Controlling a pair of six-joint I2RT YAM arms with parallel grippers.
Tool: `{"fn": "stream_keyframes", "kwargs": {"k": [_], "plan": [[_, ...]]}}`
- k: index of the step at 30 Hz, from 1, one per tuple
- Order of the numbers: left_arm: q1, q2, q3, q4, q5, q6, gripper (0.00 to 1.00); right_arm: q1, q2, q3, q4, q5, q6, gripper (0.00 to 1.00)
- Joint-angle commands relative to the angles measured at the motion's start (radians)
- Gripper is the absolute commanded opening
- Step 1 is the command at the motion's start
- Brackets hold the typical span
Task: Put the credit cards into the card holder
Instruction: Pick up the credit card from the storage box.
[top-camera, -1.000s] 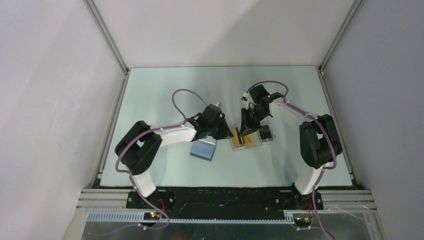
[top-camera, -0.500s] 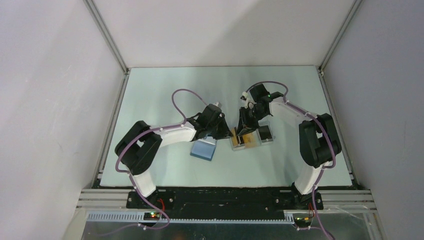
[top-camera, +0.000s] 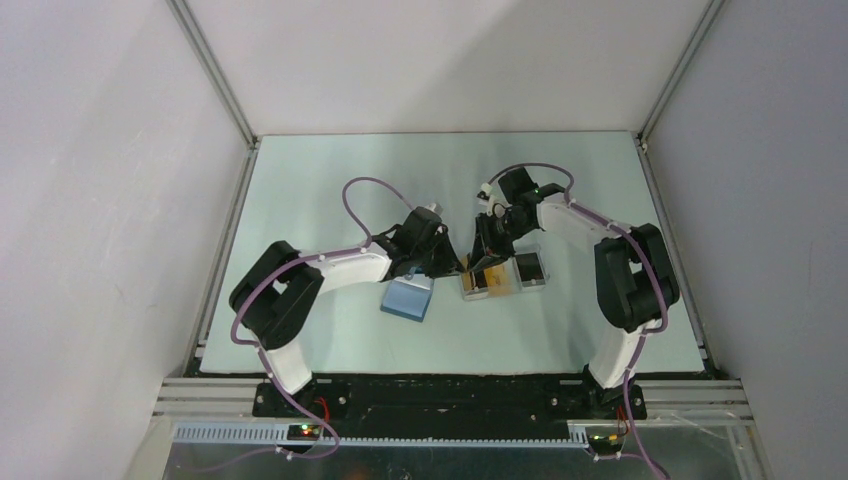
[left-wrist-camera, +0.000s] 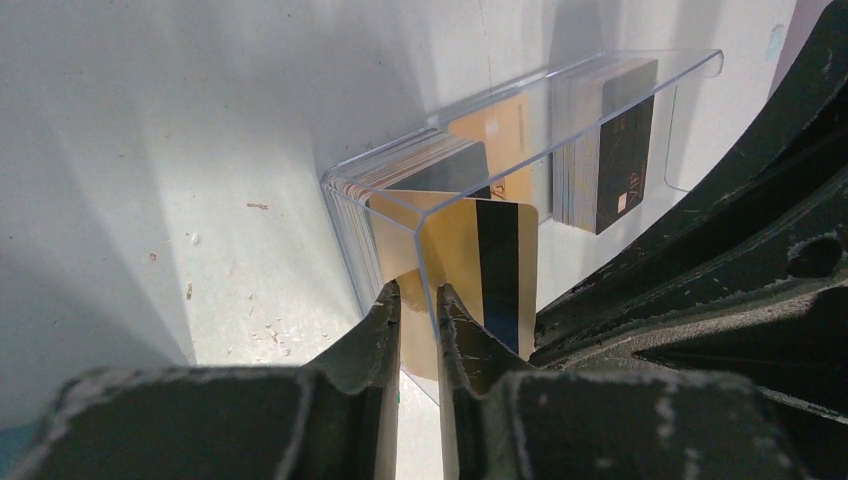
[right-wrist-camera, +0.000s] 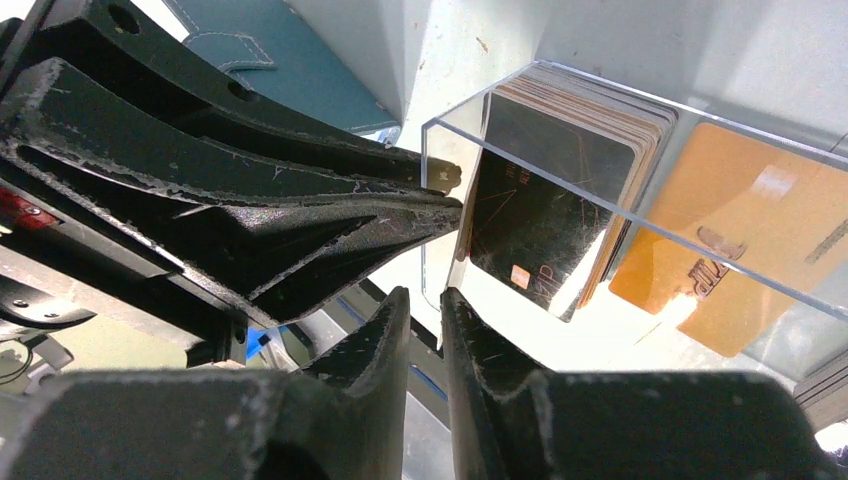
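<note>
We record credit cards (right-wrist-camera: 545, 200) stacked flat in the clear tray (left-wrist-camera: 690, 110), mid-tabletop (top-camera: 330, 190); card holder (top-camera: 407, 298) just left. Both left tool (left-wrist-camera: 418, 295) and right tool (right-wrist-camera: 425, 300) nearly closed at tray wall; grip we cannot tell.

The desk (top-camera: 300, 190) has a pale, matte, green-white surface. Three plain white panels enclose it: left wall (top-camera: 100, 150), rear wall (top-camera: 440, 60), right wall (top-camera: 770, 150). Aluminium profile posts (top-camera: 213, 75) run up both rear corners. A black base plate (top-camera: 450, 393) spans the near edge, with a slotted cable duct (top-camera: 440, 438) in front of it. Lighting is diffuse, and shadows are soft. The left wrist view shows small specks (left-wrist-camera: 255, 206) on the surface.
</note>
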Motion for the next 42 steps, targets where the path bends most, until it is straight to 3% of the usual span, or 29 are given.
{"fn": "stream_keyframes", "kwargs": {"k": [1,5,11,14,19,21,26,31,37,42], "plan": [[-0.005,0.032,0.024,-0.001,0.009,0.033,0.0,0.034,0.047,-0.003,0.065,0.069,-0.03,0.24],[-0.005,0.03,0.022,-0.001,0.01,0.034,0.0,0.033,0.04,-0.028,0.067,0.132,-0.032,0.31],[-0.002,0.027,0.02,-0.003,0.012,0.034,0.0,0.043,0.058,-0.045,0.117,0.078,-0.016,0.31],[-0.003,0.025,0.021,-0.003,0.016,0.034,0.0,0.045,0.055,-0.05,0.134,0.073,0.006,0.25],[-0.003,0.004,0.018,-0.007,0.006,0.037,0.03,0.04,0.009,-0.051,0.113,0.118,0.025,0.08],[-0.002,-0.014,0.027,-0.016,-0.004,0.043,0.13,0.033,-0.015,-0.051,0.099,0.124,0.024,0.03],[0.004,-0.064,0.101,-0.084,-0.025,0.083,0.52,0.009,-0.095,-0.049,0.075,0.128,0.027,0.0],[0.028,-0.12,0.175,-0.145,-0.033,0.128,0.73,-0.006,-0.152,-0.041,0.057,0.127,0.027,0.0],[0.065,-0.211,0.254,-0.234,-0.043,0.214,0.89,-0.007,-0.211,-0.031,0.026,0.14,0.001,0.0],[0.112,-0.359,0.184,-0.323,-0.067,0.282,0.94,0.014,-0.274,-0.026,0.002,0.13,-0.02,0.0]]}}
